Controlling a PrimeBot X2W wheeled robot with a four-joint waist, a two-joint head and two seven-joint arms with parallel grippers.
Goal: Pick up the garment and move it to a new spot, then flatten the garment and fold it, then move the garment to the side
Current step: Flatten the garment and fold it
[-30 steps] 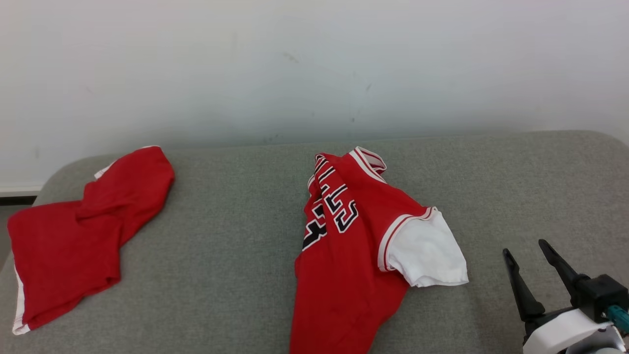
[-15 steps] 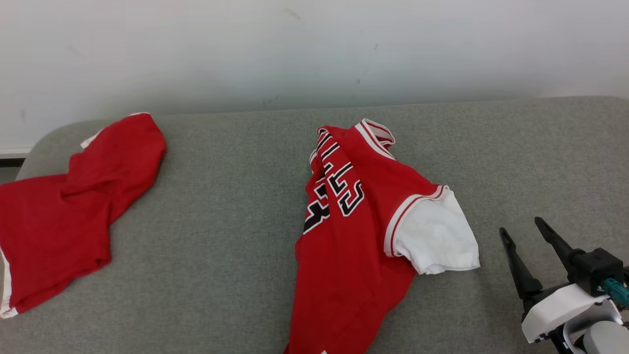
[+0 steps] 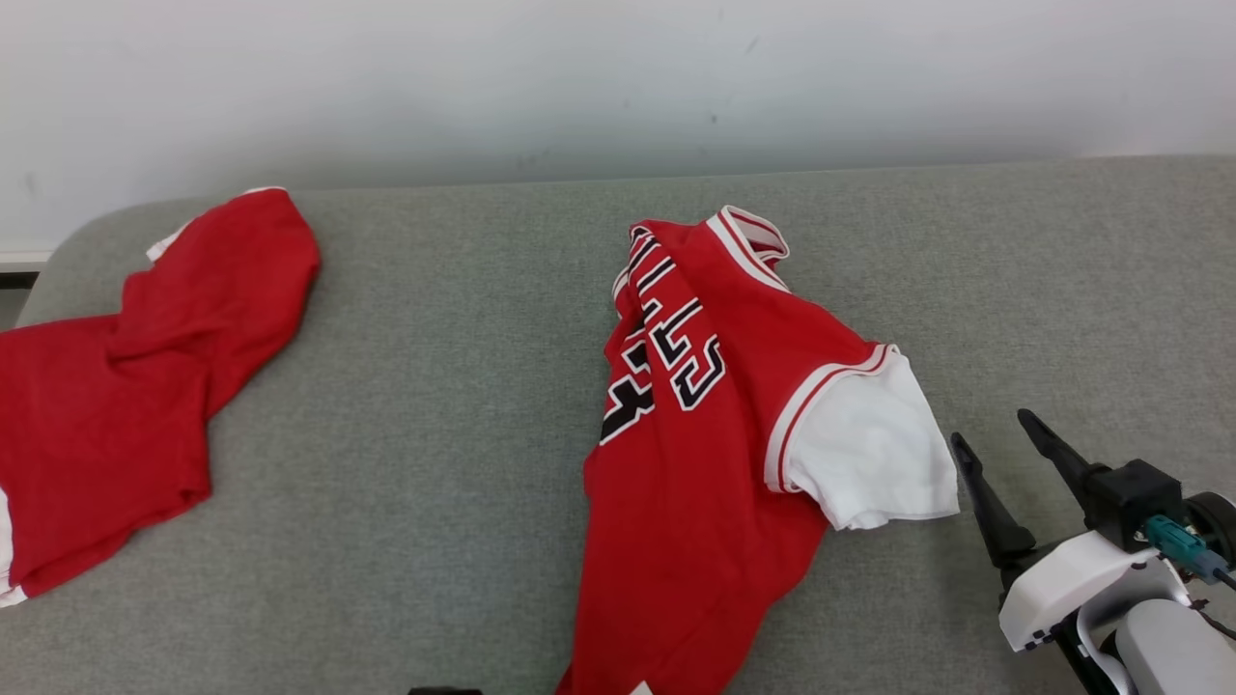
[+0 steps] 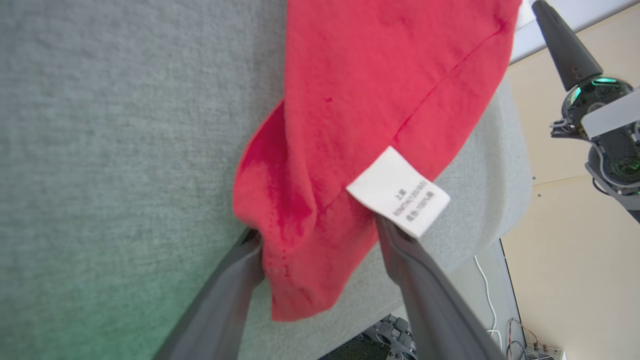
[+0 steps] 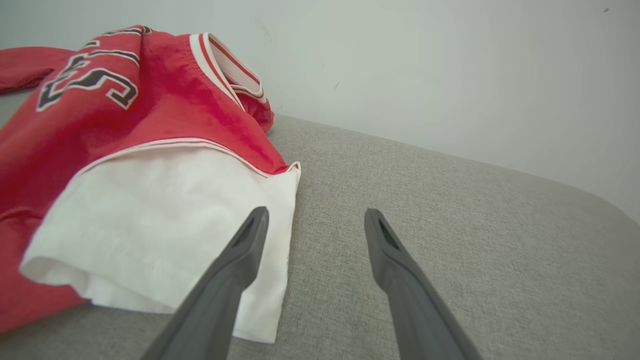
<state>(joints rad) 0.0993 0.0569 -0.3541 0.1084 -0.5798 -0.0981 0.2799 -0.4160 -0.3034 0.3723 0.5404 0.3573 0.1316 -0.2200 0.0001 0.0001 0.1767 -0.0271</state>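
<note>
Red jersey (image 3: 695, 483) ran lengthwise, hem (image 4: 300, 280) at the left gripper (image 4: 319, 230).
Its fingers stood apart astride the hem; the right gripper (image 3: 993, 428), also spread, sat beside the sleeve (image 3: 869, 444).

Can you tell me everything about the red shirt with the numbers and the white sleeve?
It is a soft-looking red jersey, lying crumpled and half folded on the grey cushion. It has black letters and numbers edged in white, a striped collar at the far end, and a white sleeve spread to the right. A white care label sits at its near hem, which lies between the fingers of the open left tool. The open right tool hovers beside the sleeve.
</note>
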